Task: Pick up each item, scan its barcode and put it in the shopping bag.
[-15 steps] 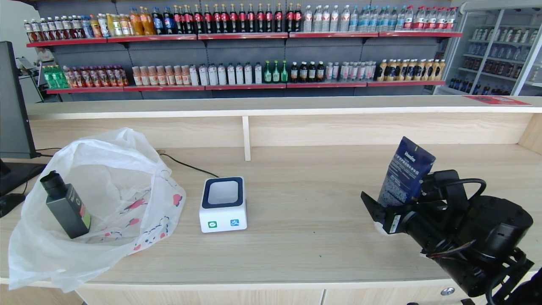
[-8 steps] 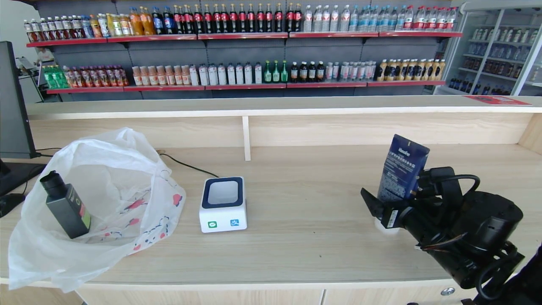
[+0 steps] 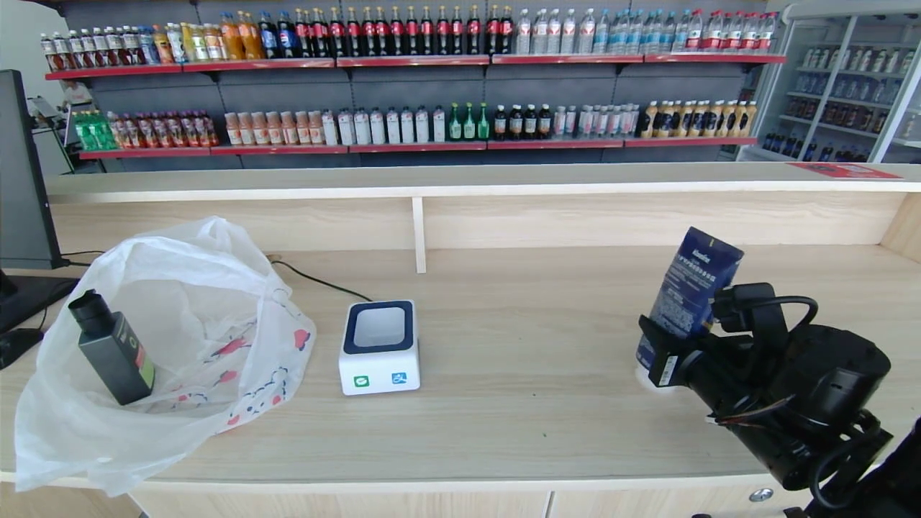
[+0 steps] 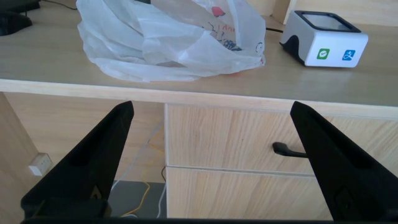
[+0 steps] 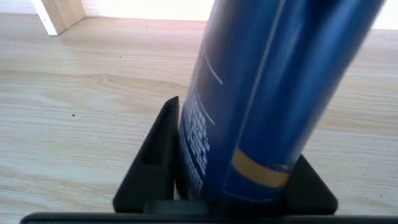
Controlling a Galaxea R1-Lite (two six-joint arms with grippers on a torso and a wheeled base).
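A dark blue tube stands cap-down at the right of the wooden counter, leaning slightly. My right gripper is shut on its lower part; in the right wrist view the tube sits tight between the two black fingers of the gripper. The white scanner with its dark window is at the centre. The translucent shopping bag lies open at the left with a dark bottle inside. My left gripper hangs open above and in front of the counter's front edge, facing the bag and scanner.
A monitor stands at the far left, and a cable runs from the scanner toward the back. A raised ledge with an upright divider borders the rear. Drawers with a black handle sit beneath the counter.
My right gripper's fingers have shut onto the blue tube; the outer finger swung in against it. The tube has tipped slightly to the right.
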